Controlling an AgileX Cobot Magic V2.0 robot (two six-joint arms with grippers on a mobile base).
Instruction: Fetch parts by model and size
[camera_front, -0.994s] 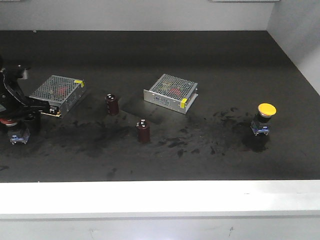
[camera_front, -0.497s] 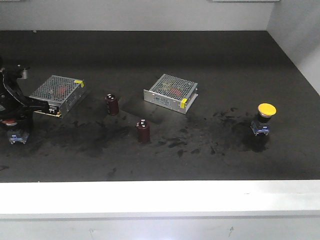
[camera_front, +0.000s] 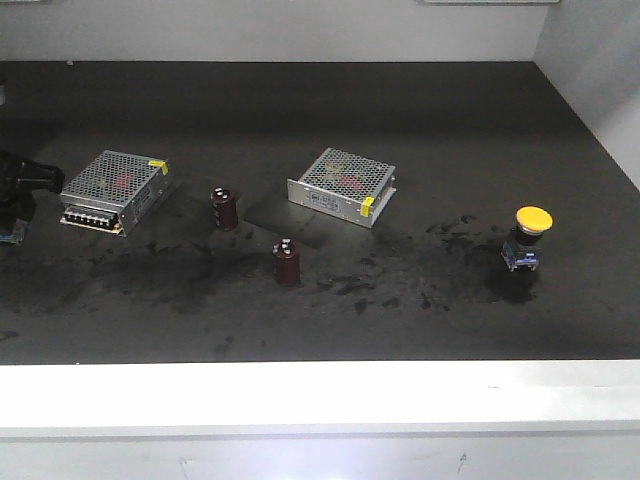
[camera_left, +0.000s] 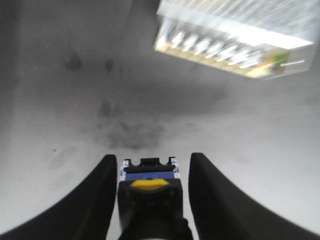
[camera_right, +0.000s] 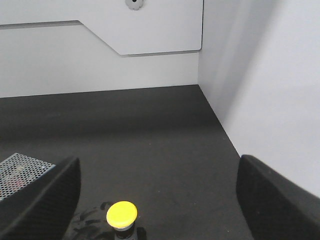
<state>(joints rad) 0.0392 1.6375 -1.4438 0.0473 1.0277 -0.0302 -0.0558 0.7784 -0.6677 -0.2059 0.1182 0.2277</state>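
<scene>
Just left of the left mesh-topped box (camera_front: 112, 188), the left gripper (camera_left: 152, 159) clamps the blue-based switch (camera_left: 149, 175). Far right of that box, the yellow-capped switch (camera_front: 527, 235) stands on the table (camera_front: 450, 120); the right gripper (camera_right: 160, 167) has its fingers spread wide.

The left gripper (camera_front: 18, 195) sits at the far left edge of the front view, well apart from the yellow-capped switch (camera_front: 532, 232). In the wrist view its two dark fingers (camera_left: 95, 200) point forward. They are closed against the dark body of a blue-based switch (camera_left: 149, 172), which sits between them.

The right gripper (camera_right: 157, 162) is set back from the yellow-capped switch and above it. Its jaws are spread wide, with one finger (camera_right: 42, 200) at each side edge of the wrist view. Neither finger touches the switch.
</scene>
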